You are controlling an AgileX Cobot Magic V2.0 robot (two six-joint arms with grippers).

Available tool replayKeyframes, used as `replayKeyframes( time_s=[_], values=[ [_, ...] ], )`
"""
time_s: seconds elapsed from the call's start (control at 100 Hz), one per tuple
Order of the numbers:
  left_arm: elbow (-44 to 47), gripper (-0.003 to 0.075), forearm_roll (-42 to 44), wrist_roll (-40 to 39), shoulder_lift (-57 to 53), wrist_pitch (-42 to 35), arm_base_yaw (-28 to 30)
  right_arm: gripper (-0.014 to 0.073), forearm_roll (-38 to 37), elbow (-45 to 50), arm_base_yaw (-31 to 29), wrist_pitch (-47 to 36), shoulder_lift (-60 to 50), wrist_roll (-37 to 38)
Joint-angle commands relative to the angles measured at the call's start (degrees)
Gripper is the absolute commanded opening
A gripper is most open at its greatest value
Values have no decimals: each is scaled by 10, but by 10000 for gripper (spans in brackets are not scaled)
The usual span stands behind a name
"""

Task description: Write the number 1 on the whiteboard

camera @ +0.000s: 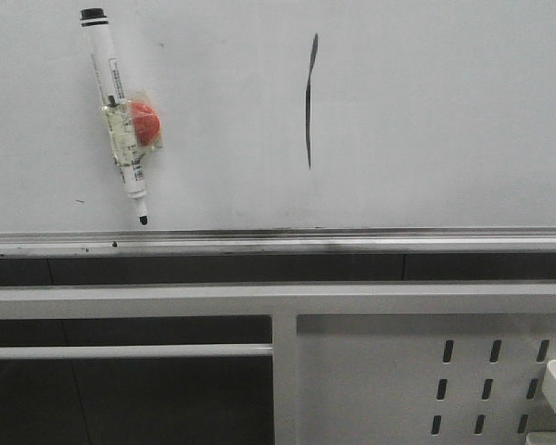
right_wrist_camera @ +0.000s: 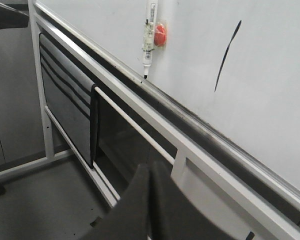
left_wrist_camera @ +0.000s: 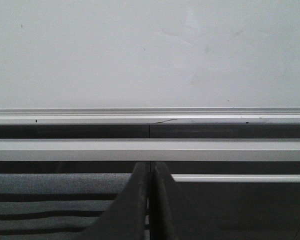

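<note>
Nearest the robot, the left gripper [left_wrist_camera: 150, 200] shows in its wrist view with its 2 dark fingers pressed together and nothing between them. The right gripper [right_wrist_camera: 149, 205] looks the same in its own wrist view, fingers together and empty. Neither gripper appears in the front view.

Beyond them stands the white metal frame [camera: 283, 301] with a horizontal bar, and on its right a panel with rows of slots [camera: 486, 389]. Above the frame runs the silver rail [camera: 278, 244] along the bottom edge of the whiteboard [camera: 445, 120].

On the whiteboard, a little right of centre, is the number 1 [camera: 309, 100]: a thin black stroke, nearly upright and slightly bowed, thicker near its top and tapering to a fine point at the bottom. Its lower end stops well above the rail. It stands alone on clean white surface.

To the left of the stroke a marker [camera: 116, 116] sticks to the board, tilted, with its black cap end up and its tip down, just above the rail. A red magnet [camera: 145, 124] is taped to its side.
</note>
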Motion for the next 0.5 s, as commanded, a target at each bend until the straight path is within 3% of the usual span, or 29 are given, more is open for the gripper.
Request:
replayKeyframes(
  time_s=[0.0,0.26,0.41,0.49],
  values=[
    [20,-20,-3,-8,-13,-30,-3,-69,6,-16,-4,-40,5,-5],
    [20,-20,-3,-8,-13,-30,-3,-69,5,-6,-4,-63,5,-5],
    [20,-20,-3,-8,-13,-30,-3,-69,-27,88,-8,-217,-1,-3],
    [20,-20,-2,-8,-13,-30,-3,-69,-55,79,-34,-176,-13,30]
  ],
)
